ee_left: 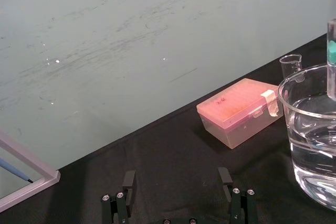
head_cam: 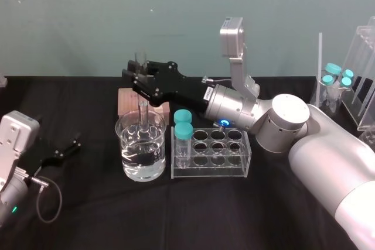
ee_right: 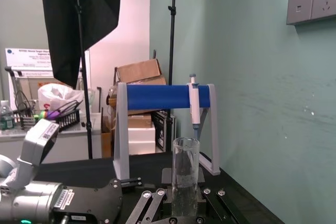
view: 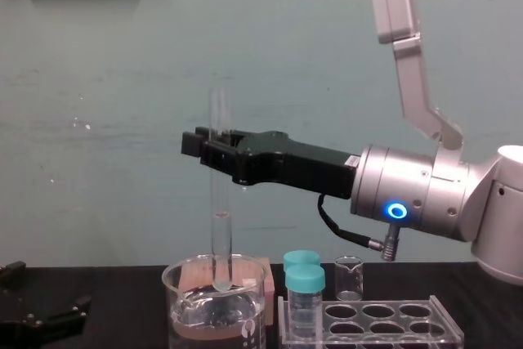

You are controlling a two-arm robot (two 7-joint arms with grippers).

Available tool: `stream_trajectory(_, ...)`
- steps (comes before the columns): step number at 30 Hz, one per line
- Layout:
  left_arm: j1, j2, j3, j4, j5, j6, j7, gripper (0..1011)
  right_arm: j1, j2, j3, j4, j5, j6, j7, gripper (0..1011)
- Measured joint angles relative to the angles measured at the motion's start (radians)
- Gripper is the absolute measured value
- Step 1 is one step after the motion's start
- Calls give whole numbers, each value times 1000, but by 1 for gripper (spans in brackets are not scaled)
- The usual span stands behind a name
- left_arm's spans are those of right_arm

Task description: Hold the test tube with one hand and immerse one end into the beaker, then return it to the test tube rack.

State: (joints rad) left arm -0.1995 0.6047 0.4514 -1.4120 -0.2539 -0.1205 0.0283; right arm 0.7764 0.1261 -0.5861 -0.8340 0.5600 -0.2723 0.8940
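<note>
Black right gripper [view: 214, 146], centre frame, fingers clenched on upper part of thin clear glass test tube [view: 219, 210]. Probably slick, fragile, so gentle squeeze. Left gripper [head_cam: 71, 146] parked lower left, fingers released.

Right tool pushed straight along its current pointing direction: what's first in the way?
Probably the pipette stand with the blue bar, straight ahead past the test tube that the right tool holds; how far off is unclear.
</note>
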Motion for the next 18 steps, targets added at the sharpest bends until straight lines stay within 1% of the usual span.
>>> stream_trajectory(2, 0, 0, 0, 0, 0, 0, 0, 1000, 1, -6, -2, 10, -13, -12, -3, 242)
stream_trajectory(7, 0, 0, 0, 0, 0, 0, 0, 1000, 2, -13, -4, 22, -26, -21, -2, 242)
stream_trajectory(18, 0, 0, 0, 0, 0, 0, 0, 1000, 6, -24, -1, 49, -43, -23, 2, 241)
